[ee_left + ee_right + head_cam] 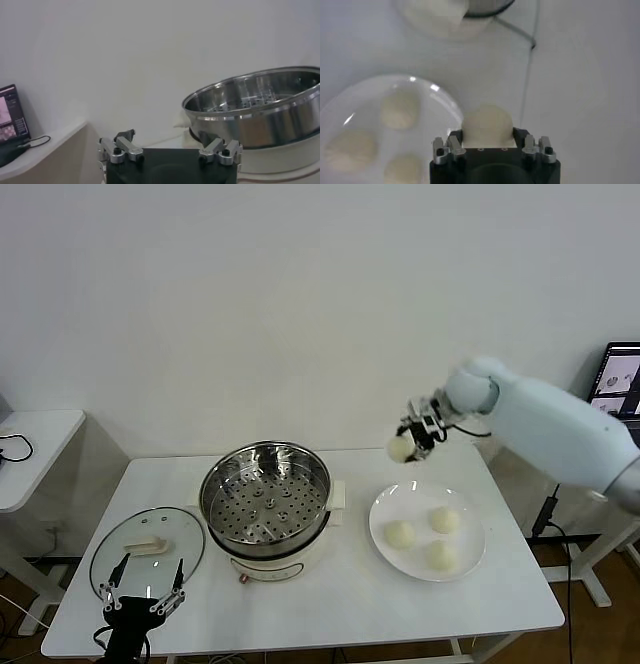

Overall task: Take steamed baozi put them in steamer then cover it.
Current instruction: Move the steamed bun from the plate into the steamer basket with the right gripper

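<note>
Steel steamer (265, 496) empty; three baozi (428, 536) plated.

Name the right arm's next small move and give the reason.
Probably swing the right hand toward the robot's left until it is over the steamer. It grips one baozi in the air behind the plate, and the basket looks empty with the cover off.

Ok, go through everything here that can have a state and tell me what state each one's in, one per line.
Steamer: uncovered, basket empty.
Cover: off, lying flat on the table left of the steamer.
Plate: holds three baozi.
Fourth baozi: lifted, gripped above the table behind the plate.
Right gripper: shut on that baozi.
Left gripper: open, empty, over the cover's near edge.
</note>
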Controlling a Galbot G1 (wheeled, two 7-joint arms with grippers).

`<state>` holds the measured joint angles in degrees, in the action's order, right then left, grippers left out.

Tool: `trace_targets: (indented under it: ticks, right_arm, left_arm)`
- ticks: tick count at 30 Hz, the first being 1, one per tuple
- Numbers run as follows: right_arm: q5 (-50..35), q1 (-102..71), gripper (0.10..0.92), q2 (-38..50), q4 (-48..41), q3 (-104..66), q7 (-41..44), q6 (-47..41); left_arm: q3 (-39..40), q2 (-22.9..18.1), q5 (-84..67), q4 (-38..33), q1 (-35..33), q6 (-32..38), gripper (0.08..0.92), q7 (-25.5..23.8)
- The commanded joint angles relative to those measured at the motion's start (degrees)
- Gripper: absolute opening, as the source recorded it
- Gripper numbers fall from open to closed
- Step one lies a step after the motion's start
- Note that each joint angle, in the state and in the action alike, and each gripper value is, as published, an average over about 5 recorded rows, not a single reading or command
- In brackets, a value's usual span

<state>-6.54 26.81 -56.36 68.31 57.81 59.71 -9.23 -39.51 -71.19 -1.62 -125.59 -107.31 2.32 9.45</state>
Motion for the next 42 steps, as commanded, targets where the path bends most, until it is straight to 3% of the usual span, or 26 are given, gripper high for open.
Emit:
trace_targets:
  ticks: [1,11,22,32,42]
  right_arm:
    - [-6.61,8.18,0.628,-7.30,0.24,4.39,-1.34,0.03]
    - [-5.92,5.61,0.628,-19.68,-2.96,8.57,-4.47,6.37]
    - [11.36,0.36,0.628,-29.49,-13.37,12.39,-6.03,19.56]
    - [22.18,-4.62,0.633,-34.09,-22.96,11.16,-9.89,31.50]
    - [24.66,-6.56,0.636,-34.22,-25.73,10.02,-12.13,34.48]
  left_arm:
    - [-0.05,0.34,-0.20,0.24,0.04,-0.01,0.823,-0.02]
    - [-1.22,0.88,-0.80,1.51,0.52,0.22,0.823,0.02]
    - [-1.00,0.49,-0.71,1.38,1.77,0.10,0.823,-0.07]
    - [-0.69,-0.25,-0.65,2.01,2.46,0.19,0.823,-0.08]
    - [-0.43,-0.30,-0.56,2.48,3.36,0.11,0.823,-0.15]
